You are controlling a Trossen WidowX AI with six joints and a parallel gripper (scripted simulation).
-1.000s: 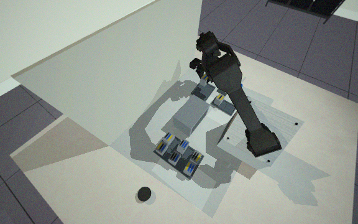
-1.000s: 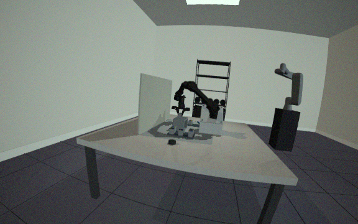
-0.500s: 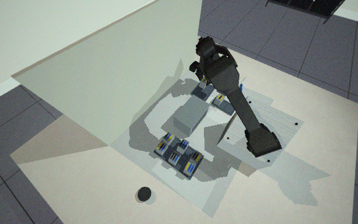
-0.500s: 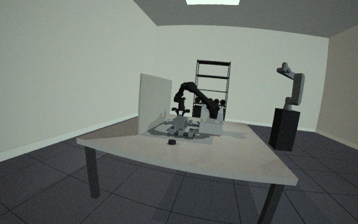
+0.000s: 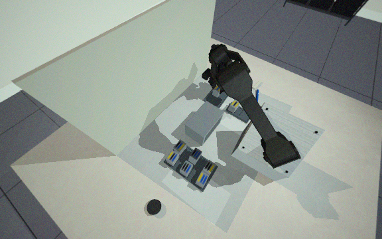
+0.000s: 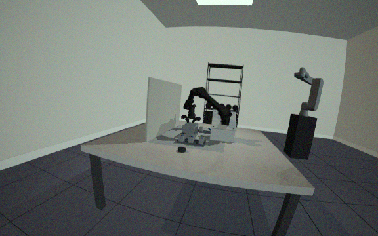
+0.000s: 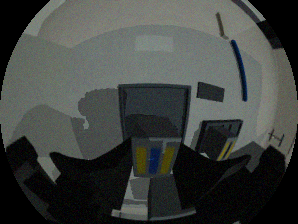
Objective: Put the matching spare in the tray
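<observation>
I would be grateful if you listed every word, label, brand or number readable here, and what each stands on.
No words, letters or numbers can be read anywhere.
Held block: yellow, blue, yellow stripes, no characters.
Blocks on the rack: coloured stripes only; anything finer is too small to read.

From above, the table [image 5: 98,192] [image 6: 209,168] [image 7: 90,30] bears a grey block [image 5: 202,121] [image 6: 189,128]; from it, a dark tray [image 5: 213,99] [image 7: 155,105] lies toward one o'clock, a puck [image 5: 154,206] [image 6: 182,149] farther out toward seven.

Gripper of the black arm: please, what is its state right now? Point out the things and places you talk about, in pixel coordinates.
Gripper [image 5: 217,89] [image 6: 191,120] [image 7: 152,139]: closed on the spare block with yellow, blue and yellow stripes [image 5: 216,92] [image 7: 155,159].
</observation>
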